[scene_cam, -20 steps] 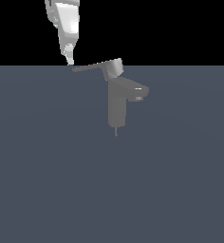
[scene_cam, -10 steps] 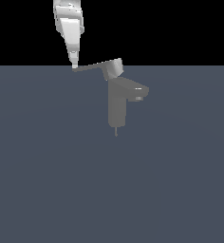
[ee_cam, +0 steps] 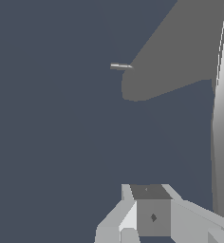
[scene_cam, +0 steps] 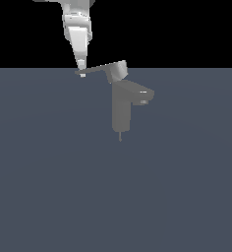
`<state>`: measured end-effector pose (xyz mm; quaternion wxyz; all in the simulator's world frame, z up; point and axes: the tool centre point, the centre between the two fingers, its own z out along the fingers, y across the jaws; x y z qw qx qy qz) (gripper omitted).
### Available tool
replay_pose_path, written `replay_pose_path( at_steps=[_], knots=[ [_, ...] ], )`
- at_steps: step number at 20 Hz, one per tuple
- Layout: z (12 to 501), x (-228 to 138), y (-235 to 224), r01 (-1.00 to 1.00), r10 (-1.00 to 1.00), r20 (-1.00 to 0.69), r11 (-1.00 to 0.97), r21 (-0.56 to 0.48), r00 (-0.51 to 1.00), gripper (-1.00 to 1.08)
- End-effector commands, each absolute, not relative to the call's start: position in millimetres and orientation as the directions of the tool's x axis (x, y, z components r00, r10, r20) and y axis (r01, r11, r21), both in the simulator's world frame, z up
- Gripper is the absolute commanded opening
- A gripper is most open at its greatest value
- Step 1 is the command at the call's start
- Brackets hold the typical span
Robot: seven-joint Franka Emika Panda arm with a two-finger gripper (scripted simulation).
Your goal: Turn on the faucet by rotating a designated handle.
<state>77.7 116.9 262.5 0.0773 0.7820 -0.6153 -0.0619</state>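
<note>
The grey faucet stands upright on the dark floor, its stubby spout pointing to the exterior view's right. The handle, a thin flat lever, sticks out from the blocky cap toward the exterior view's left. My white gripper comes down from above, its fingers pressed together against the lever's free end, with nothing held between them. In the wrist view the faucet appears as a dark grey mass beyond the gripper, and a long pale grey bar, seemingly the lever, runs close beside it.
A flat dark blue-grey floor spreads around the faucet. A thin short pin pokes out below the faucet column. Nothing else shows.
My gripper has moved down and toward the exterior view's right, coming onto the lever's free end. The lever's tip seems to have shifted slightly with it.
</note>
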Motion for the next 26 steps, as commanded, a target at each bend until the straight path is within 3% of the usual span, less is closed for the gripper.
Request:
replay_pose_path(
  at_steps=[1,26],
  knots=[
    [263.3,77.3,117.4,-0.952,-0.971,-0.002,-0.233,0.196,0.237,-1.0],
    [273.5,26.5,107.1,-0.952,-0.971,-0.002,-0.233,0.196,0.237,-1.0]
  ],
)
